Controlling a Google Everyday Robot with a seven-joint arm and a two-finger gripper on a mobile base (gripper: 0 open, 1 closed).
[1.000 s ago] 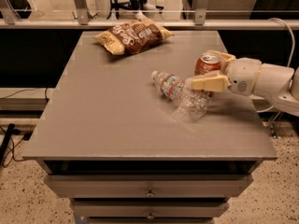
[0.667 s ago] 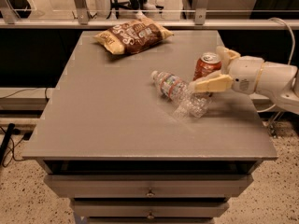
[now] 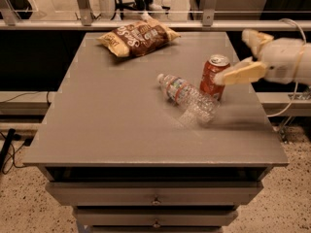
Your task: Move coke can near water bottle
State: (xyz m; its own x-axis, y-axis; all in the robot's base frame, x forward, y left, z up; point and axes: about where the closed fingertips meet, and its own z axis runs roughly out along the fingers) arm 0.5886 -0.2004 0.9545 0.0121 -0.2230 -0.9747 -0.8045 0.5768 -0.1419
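The coke can [image 3: 213, 75] stands upright on the grey table [image 3: 116, 120], right of the middle. The water bottle [image 3: 187, 95] lies on its side just left of the can, cap pointing to the back left, its body touching or nearly touching the can's base. My gripper [image 3: 234, 57] is to the right of the can and open. Its near cream finger [image 3: 241, 73] reaches to the can's right side, and its far finger [image 3: 253, 37] stands apart behind. The can is not gripped between them.
A brown chip bag [image 3: 139, 35] lies at the table's back, left of centre. A metal rail [image 3: 155, 24] runs behind the table. Drawers [image 3: 155, 198] sit under the front edge. The table's right edge is close beside the can.
The gripper, already open at the can before, has drawn back to the right. The can stands on the table beside the bottle.
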